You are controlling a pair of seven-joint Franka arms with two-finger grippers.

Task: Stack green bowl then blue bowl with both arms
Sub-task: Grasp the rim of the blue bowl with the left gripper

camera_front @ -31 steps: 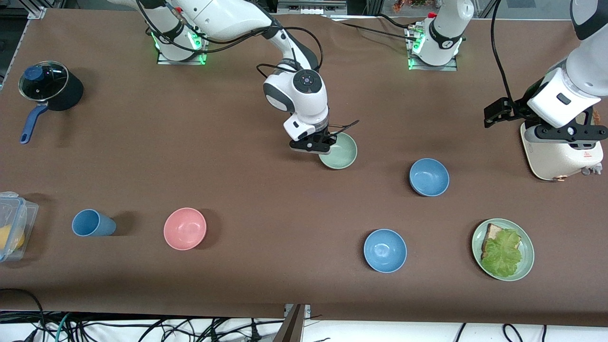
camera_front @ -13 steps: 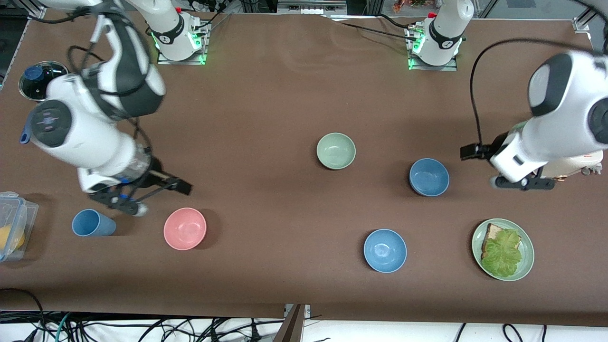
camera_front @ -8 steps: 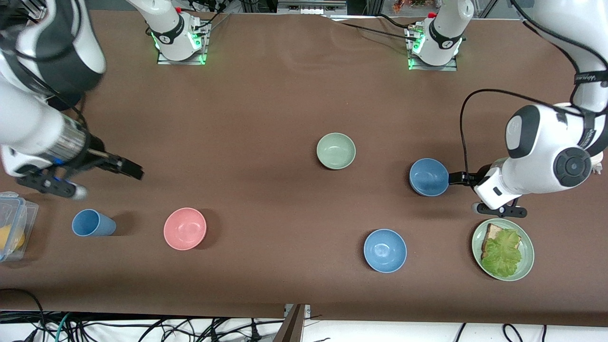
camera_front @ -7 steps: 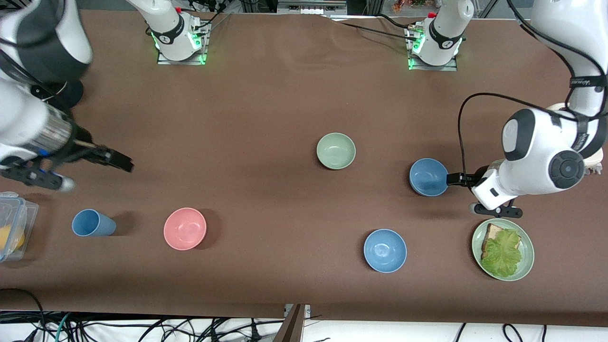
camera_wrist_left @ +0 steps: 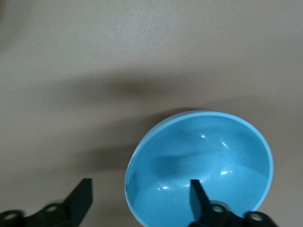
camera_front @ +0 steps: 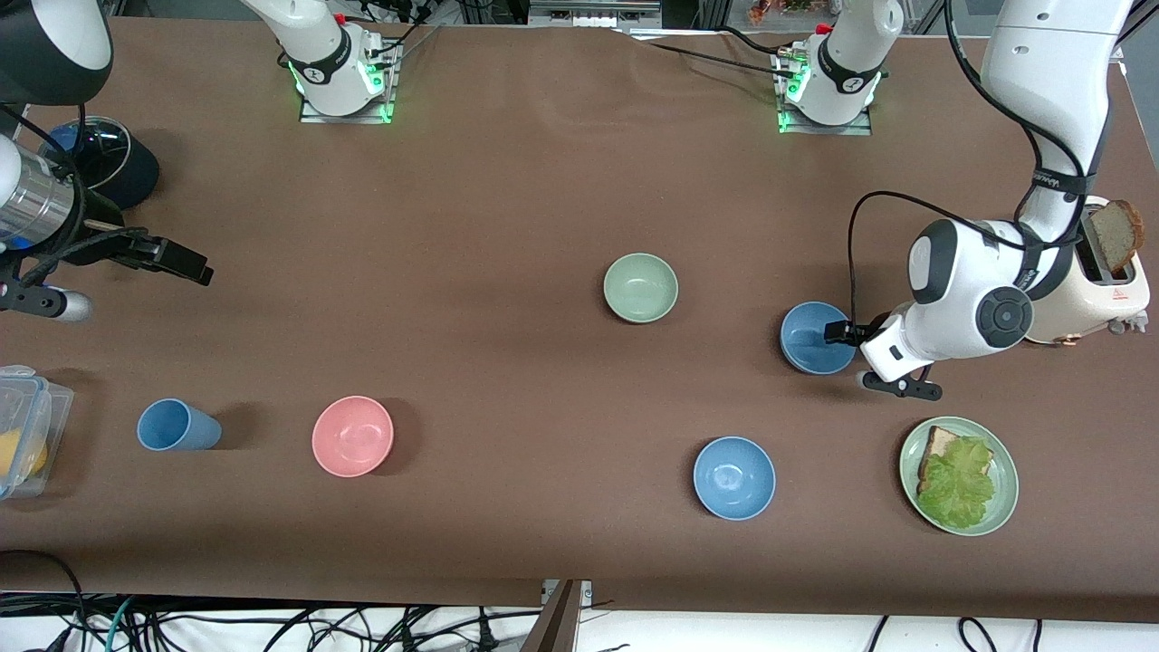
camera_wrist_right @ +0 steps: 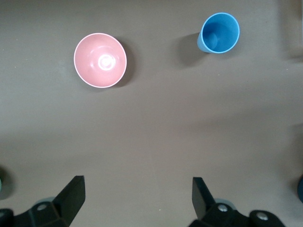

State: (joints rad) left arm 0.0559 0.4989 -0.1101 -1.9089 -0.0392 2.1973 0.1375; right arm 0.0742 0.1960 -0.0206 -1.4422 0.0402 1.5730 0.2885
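Note:
The green bowl [camera_front: 640,287] sits alone at the table's middle. The blue bowl [camera_front: 815,335] of dull steel blue sits beside it toward the left arm's end; in the left wrist view the blue bowl [camera_wrist_left: 208,151] is at the lower right of the frame. My left gripper [camera_front: 863,359] is open and low at this bowl's rim. In the left wrist view my left gripper [camera_wrist_left: 139,198] has one finger inside the bowl and the other outside it. My right gripper [camera_front: 63,285] is open, empty and raised over the right arm's end; the right wrist view shows my right gripper [camera_wrist_right: 137,198] over bare table.
A brighter blue bowl [camera_front: 733,477] and a green plate [camera_front: 908,471] with bread and lettuce lie nearer the camera. A toaster [camera_front: 1100,299] stands by the left arm. A pink bowl [camera_front: 352,436], blue cup [camera_front: 177,426], plastic box [camera_front: 23,421] and lidded pot [camera_front: 100,163] are at the right arm's end.
My right gripper let go of the green bowl and swung up and away to its end of the table. My left arm came down from the toaster to the blue bowl's rim.

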